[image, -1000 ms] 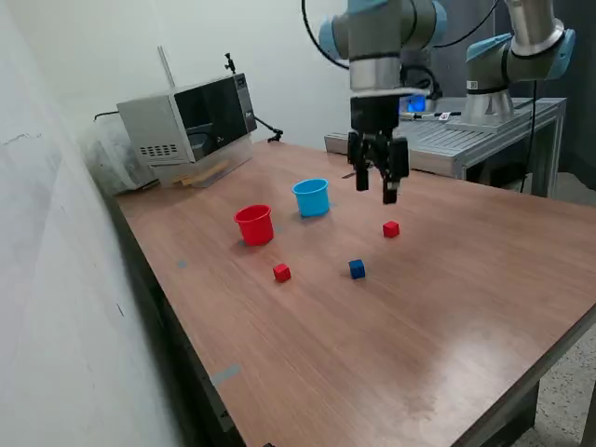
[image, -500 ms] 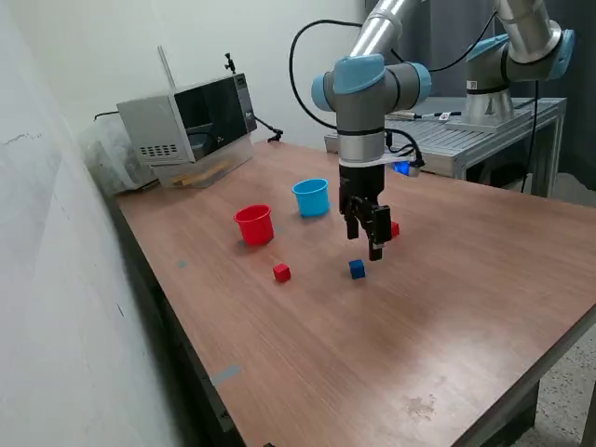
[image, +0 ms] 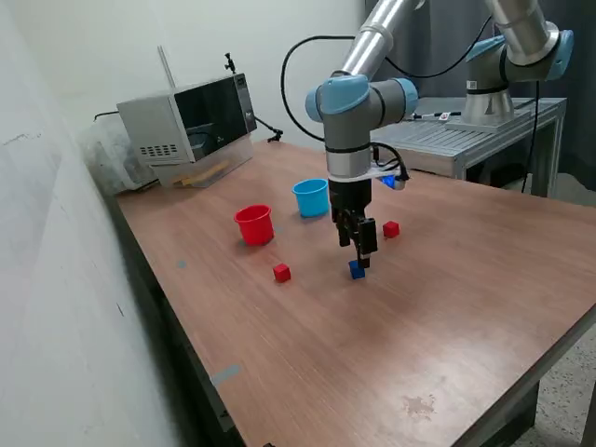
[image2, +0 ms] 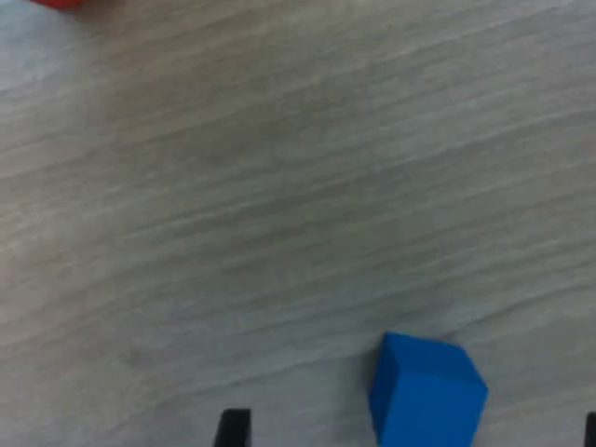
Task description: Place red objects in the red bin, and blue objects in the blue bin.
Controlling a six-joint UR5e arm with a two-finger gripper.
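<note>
My tool (image: 359, 253) hangs spread apart just above the blue cube (image: 357, 269). I judge nothing is binned yet: the two red cubes (image: 281, 272) flank it on the bench (image: 419, 335).

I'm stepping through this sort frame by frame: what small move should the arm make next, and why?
Probably lower straight down a little more, then close. The pincer hangs open just above the blue cube, and in the wrist view the cube sits between the two fingertips, on the table, not yet gripped.
</note>
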